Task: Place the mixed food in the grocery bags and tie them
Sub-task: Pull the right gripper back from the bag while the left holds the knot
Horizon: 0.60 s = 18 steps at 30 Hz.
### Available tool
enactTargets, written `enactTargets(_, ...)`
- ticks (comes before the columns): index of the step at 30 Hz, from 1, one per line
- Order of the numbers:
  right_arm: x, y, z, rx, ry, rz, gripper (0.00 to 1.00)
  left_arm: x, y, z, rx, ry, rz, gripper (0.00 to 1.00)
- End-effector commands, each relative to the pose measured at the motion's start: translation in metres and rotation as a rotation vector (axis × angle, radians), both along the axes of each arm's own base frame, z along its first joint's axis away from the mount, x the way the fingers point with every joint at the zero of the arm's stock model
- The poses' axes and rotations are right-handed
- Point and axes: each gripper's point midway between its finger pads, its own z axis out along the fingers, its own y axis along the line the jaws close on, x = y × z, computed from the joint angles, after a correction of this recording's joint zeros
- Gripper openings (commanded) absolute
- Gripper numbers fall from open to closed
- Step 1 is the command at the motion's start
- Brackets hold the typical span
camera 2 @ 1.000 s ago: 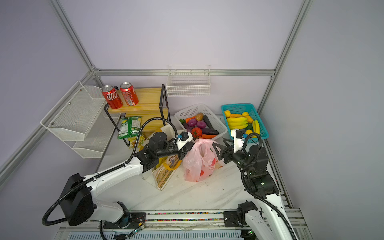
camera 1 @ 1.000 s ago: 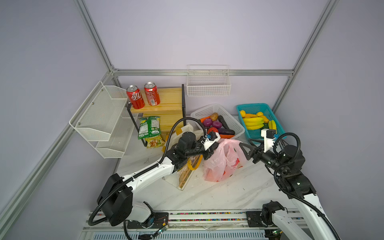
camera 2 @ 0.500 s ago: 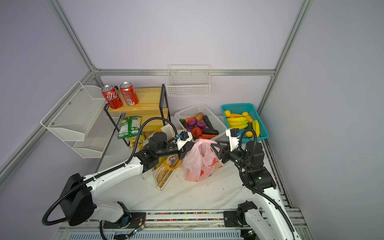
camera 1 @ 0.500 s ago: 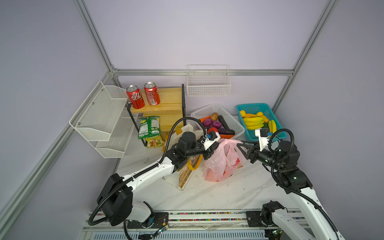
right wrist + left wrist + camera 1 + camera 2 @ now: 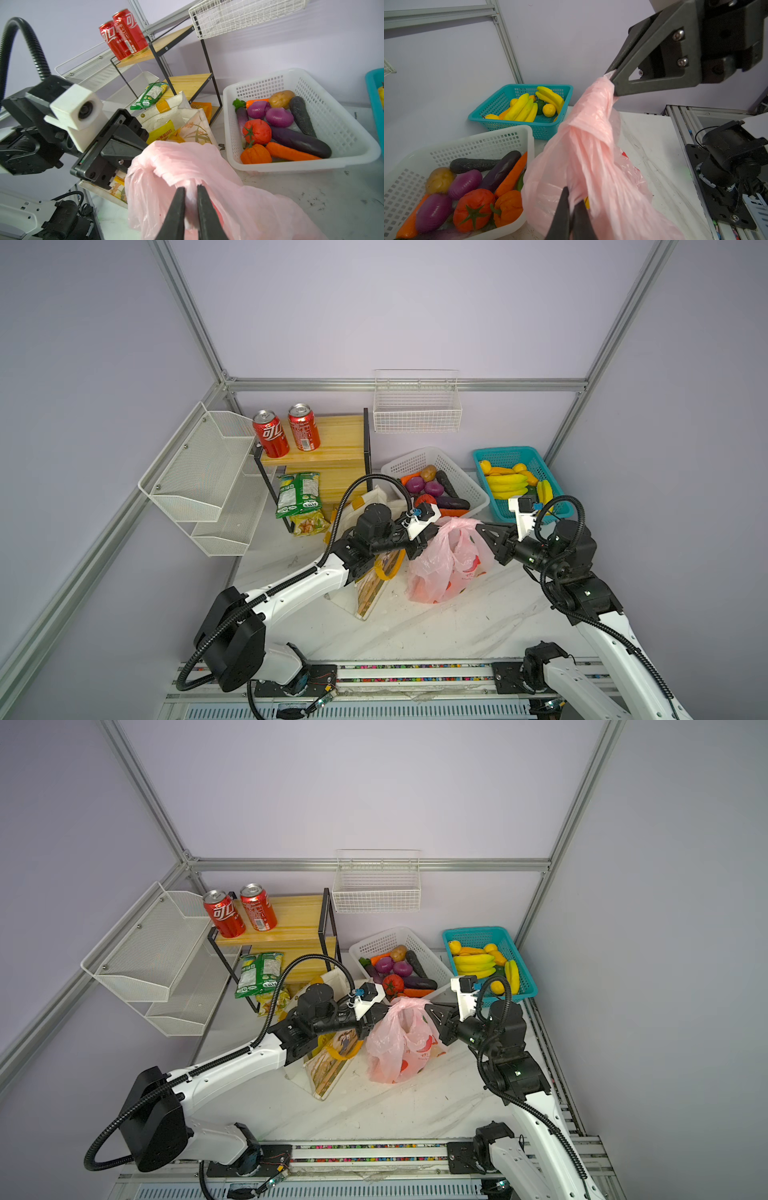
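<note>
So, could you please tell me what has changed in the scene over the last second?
The right gripper moved in toward the pink plastic bag, leftward in both top views, and closed from open onto the bag's gathered top edge. The left gripper stayed shut on the bag's other side. The canvas tote, white basket and teal basket did not move.

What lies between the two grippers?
Only the pink plastic bag; the left gripper and the right gripper each pinch its gathered top, as both top views show.
</note>
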Motion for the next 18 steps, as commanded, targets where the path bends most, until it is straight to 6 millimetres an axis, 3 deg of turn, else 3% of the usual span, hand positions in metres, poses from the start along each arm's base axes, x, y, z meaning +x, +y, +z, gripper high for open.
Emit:
enactTargets(1,0.002,-0.013,-0.001,-0.043,0.032,-0.086,0.13,0.001,0.004,0.008,-0.033,-0.012,0.026,0.00)
enactTargets(13,0.003,-0.025,-0.018,-0.087,0.155,-0.159,0.04,0.015,0.009,0.010,-0.025,-0.015,0.103,0.00)
enactTargets(18,0.013,-0.040,-0.041,-0.132,0.234,-0.264,0.00,0.026,0.015,0.013,0.004,-0.039,0.171,0.00)
